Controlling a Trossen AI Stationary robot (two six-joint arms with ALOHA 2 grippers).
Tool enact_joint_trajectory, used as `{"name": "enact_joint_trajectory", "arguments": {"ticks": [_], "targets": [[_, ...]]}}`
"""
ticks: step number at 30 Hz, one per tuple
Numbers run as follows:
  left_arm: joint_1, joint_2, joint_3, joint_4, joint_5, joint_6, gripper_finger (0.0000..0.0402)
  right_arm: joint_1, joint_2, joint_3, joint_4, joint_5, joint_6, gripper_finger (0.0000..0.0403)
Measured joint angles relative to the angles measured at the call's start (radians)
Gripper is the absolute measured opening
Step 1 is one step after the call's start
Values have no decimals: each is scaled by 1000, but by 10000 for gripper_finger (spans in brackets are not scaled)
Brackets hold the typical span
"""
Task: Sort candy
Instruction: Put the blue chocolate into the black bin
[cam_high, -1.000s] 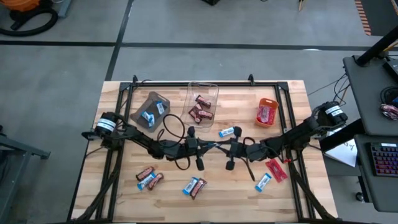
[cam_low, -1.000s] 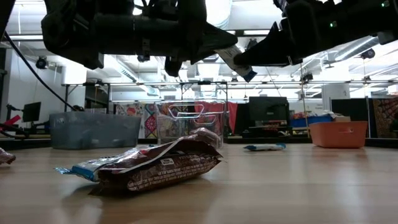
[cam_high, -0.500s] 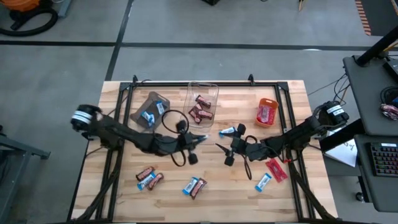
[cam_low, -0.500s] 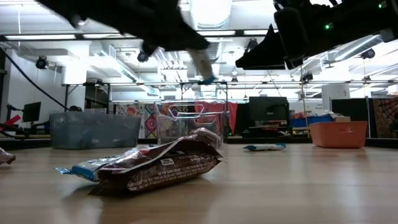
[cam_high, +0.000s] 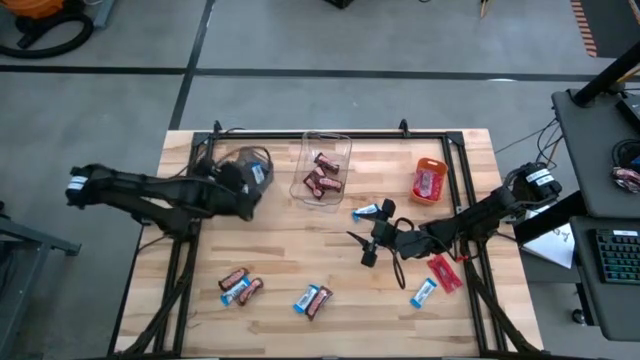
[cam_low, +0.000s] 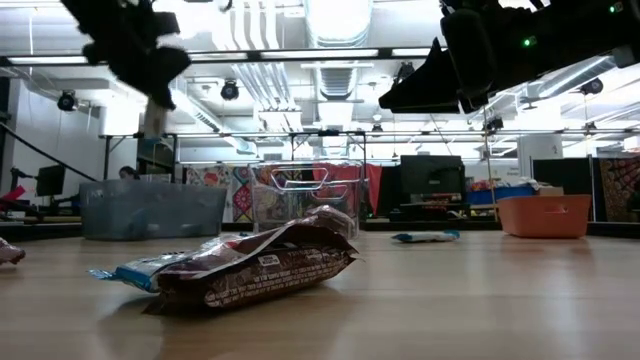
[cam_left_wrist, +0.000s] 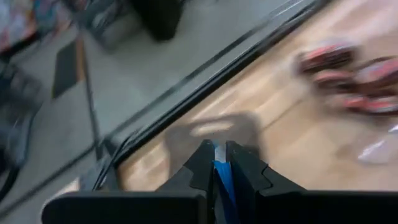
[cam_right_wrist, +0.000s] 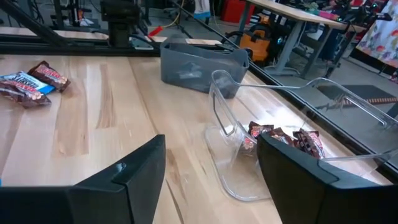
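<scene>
Overhead view evenly lit, table (cam_high: 330, 270) bright, shadows soft and short. Low view backlit: ceiling light strips (cam_low: 340, 52) at 12 o'clock blow out, both arms read as near-black silhouettes, foreground candy (cam_low: 250, 268) sharp, back of the room soft. Left wrist view heavily motion-blurred; the candies at 3 o'clock smear into streaks. Right wrist view crisp, glare on the clear bin (cam_right_wrist: 249, 149), its own fingers out of focus.

Pale striped wood table (cam_high: 300, 260); grey bin (cam_high: 240, 165), clear bin (cam_high: 345, 150), orange bin (cam_high: 429, 180) with red candy (cam_high: 427, 183); dark brown candy (cam_high: 322, 178) in clear bin; blue-and-white candy (cam_high: 366, 212) loose; blue wrapper (cam_left_wrist: 222, 179) between black fingers (cam_left_wrist: 200, 168)
</scene>
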Motion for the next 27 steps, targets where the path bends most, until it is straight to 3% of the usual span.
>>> {"name": "enact_joint_trajectory", "arguments": {"ticks": [6, 11, 15, 20, 22, 25, 27], "targets": [[155, -64, -96, 106, 131, 75, 10, 0, 0, 0, 0, -1, 14, 245], [277, -60, -167, 311, 382, 295, 10, 0, 0, 0, -13, -3, 46, 241], [396, -42, -193, 371, 567, 465, 10, 0, 0, 0, -28, -9, 67, 240], [539, -30, -192, 421, 628, 579, 10, 4, 0, 0, -44, -12, 90, 246], [588, -30, -192, 457, 719, 635, 10, 5, 0, 0, -44, -27, 90, 248], [671, -30, -192, 481, 954, 694, 10, 5, 0, 0, -44, -31, 92, 249], [719, -30, -193, 472, 1033, 714, 10, 5, 0, 0, -45, -33, 102, 249]]}}
